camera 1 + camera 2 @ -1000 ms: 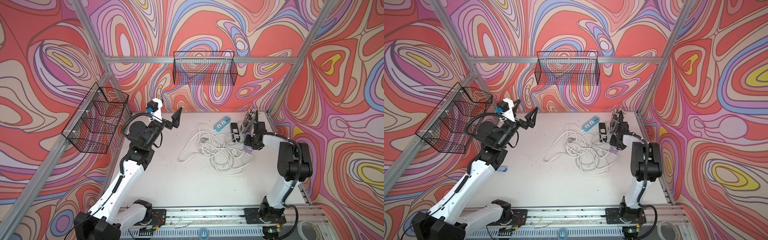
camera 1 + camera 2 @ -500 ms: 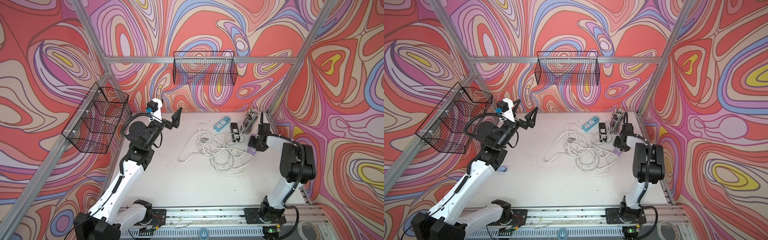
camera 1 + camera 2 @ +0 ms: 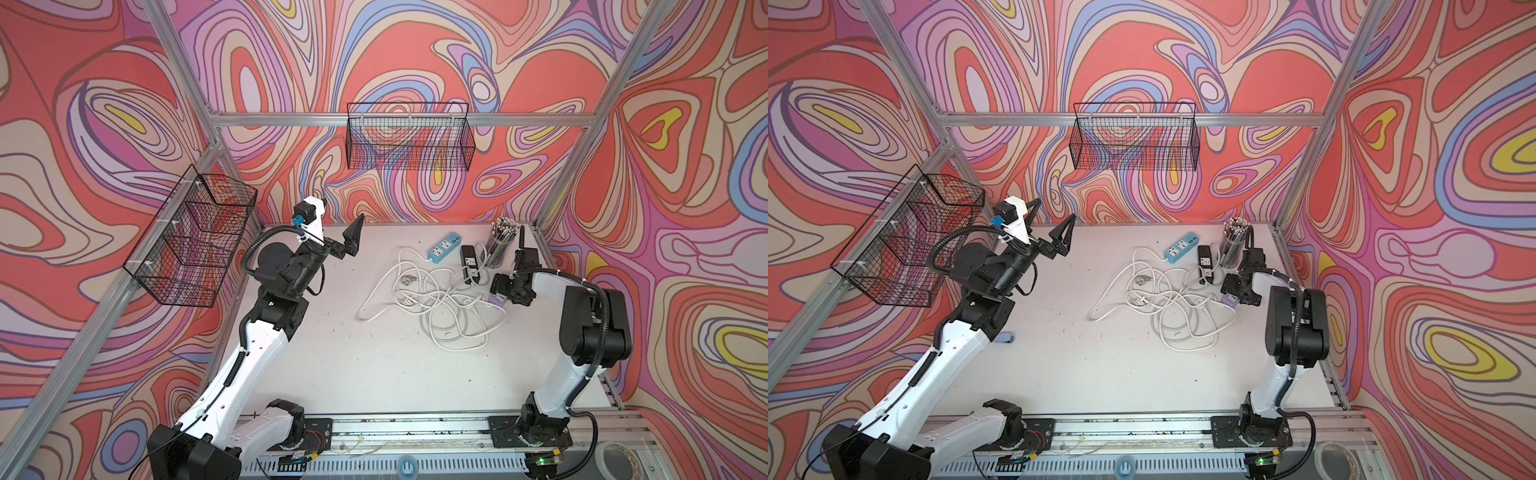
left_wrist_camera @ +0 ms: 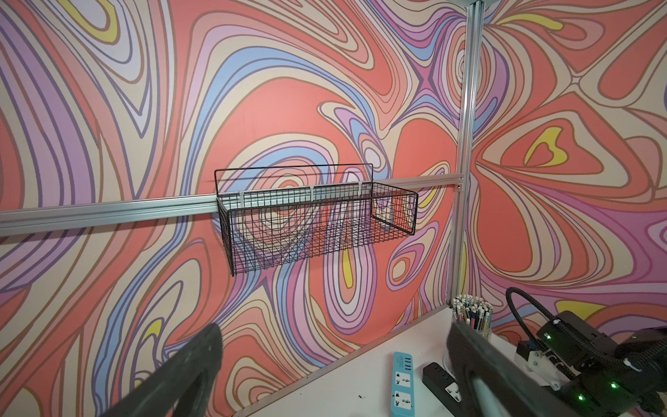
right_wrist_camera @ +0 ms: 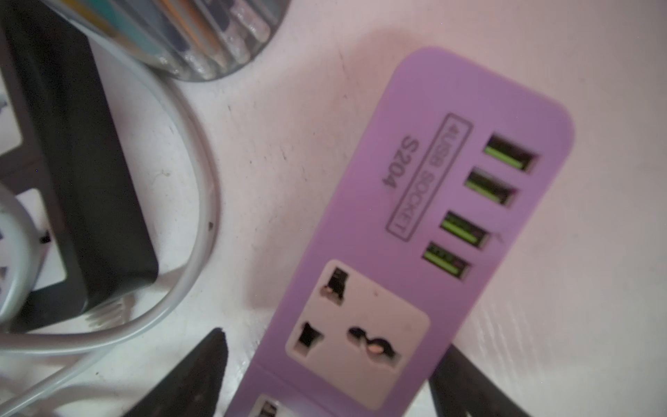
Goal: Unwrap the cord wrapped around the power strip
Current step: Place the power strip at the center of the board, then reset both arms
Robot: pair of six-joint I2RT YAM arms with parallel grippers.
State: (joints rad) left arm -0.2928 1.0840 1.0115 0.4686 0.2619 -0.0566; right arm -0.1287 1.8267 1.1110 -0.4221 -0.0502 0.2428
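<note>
Purple plastic power strip (image 5: 415, 252): lies flat, socket face up, on the right side of the white tabletop (image 3: 353, 374), nearer than the clear cup of pens (image 3: 500, 245) and right of the black power strip (image 3: 469, 264).

Tangle of white cords (image 3: 432, 299): spread in loose loops on the table to the left of the purple strip. One strand curves round the end of the black strip.

My right gripper (image 5: 334, 346): low over the purple strip, jaws spread wide astride it. Bare table shows between one of my fingers (image 5: 202, 379) and the strip's edge, so I am not clamping it.

Blue power strip (image 3: 444, 248): far side, left of the black one.

My left gripper (image 4: 335, 328): raised at far left, jaws wide apart, holding nothing, facing the black wire basket (image 4: 317, 224) on the far wall.
</note>
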